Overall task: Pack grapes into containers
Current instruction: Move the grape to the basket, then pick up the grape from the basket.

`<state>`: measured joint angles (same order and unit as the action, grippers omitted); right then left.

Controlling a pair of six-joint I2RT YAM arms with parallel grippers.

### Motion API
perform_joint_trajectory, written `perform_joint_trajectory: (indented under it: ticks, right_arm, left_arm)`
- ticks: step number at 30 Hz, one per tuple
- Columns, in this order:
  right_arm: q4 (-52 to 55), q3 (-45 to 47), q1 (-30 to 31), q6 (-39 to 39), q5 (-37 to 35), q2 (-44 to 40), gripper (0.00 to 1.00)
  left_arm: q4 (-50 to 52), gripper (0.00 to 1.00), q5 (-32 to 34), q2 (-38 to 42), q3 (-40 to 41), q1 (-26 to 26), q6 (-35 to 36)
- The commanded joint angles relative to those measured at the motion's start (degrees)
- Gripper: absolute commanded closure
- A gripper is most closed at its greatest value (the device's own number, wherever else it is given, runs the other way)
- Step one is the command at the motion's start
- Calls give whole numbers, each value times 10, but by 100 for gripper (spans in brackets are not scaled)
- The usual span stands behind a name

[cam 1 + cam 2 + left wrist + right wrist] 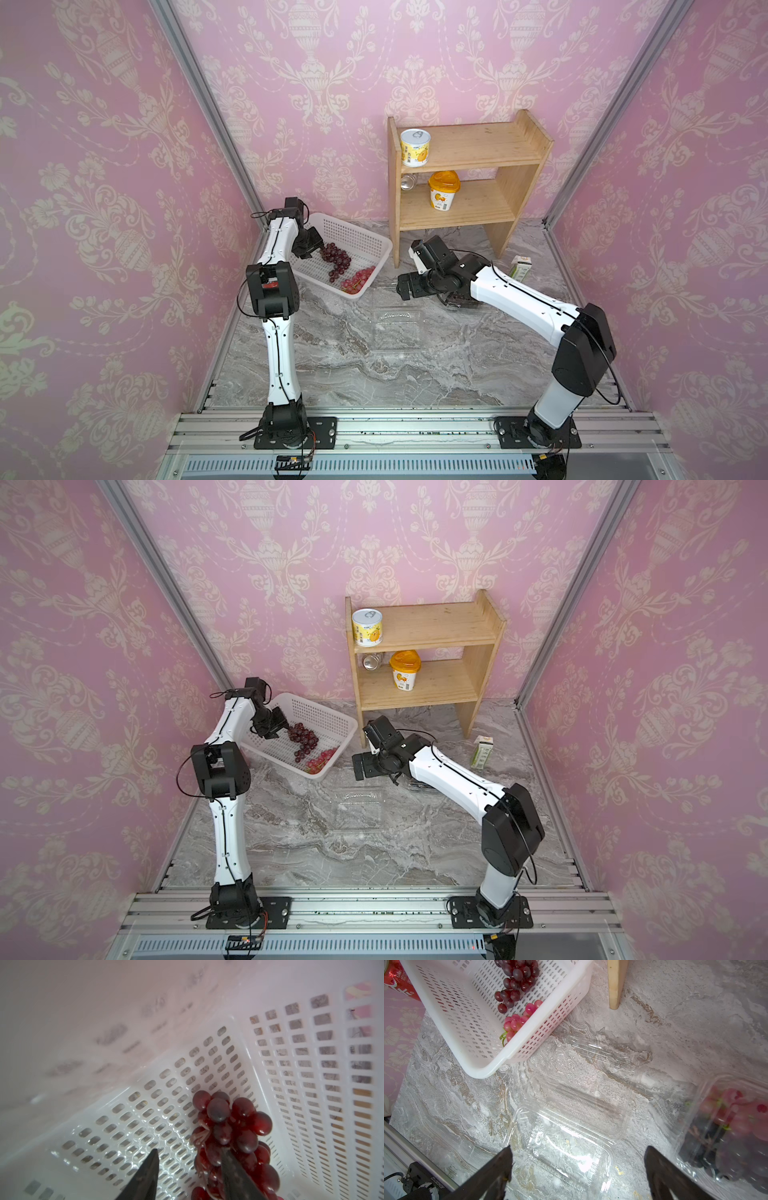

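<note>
Both top views: counting two arms, both bending forward from the rail at the lower edge. Reaching with the left gripper down into the white basket at centre left, right at the dark red grapes. Lying lower right of them, in the same basket, one pink bunch. Hovering with the right gripper at centre, just above the empty container, which is lying open and flat on the marble table. Hiding most of the second container under the right forearm. Standing at upper right, one wooden shelf carrying two yellow tubs; at right, one small carton.

Left wrist view: showing, only here, the left fingers standing apart and still closing. Lying with one finger against the dark red grapes, bare basket floor showing between the other finger and the fruit.

Right wrist view: showing, only here, pink and dark grapes inside the second container, and one red can just beside the basket. Counting two clusters in the basket: one dark red and one pink. Holding the right fingers spread wide, released, over the empty container.
</note>
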<state>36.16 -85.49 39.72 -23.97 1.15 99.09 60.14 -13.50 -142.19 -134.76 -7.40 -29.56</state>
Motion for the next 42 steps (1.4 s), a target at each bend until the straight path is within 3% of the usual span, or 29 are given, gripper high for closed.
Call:
perform_joint_trajectory:
  ticks: [1, 5, 12, 29, 42]
  right_arm:
    - [-7, 10, -4, -5, 6, -15, 0]
    - [-6, 10, -4, -6, 3, -16, 0]
    - [-4, 7, -5, -9, 7, -12, 0]
    - [-13, 6, -5, -21, 21, 2, 0]
    - [-21, 9, -6, -29, 31, 3, 0]
  left_arm:
    - [-13, 53, -26, -22, -2, -5, -18]
    - [-16, 54, -27, -28, 3, -6, -22]
    - [-35, 64, -33, -29, 23, -10, -28]
    - [-45, 67, -52, 12, 100, -14, -9]
    - [82, 62, -44, -16, -6, -10, 42]
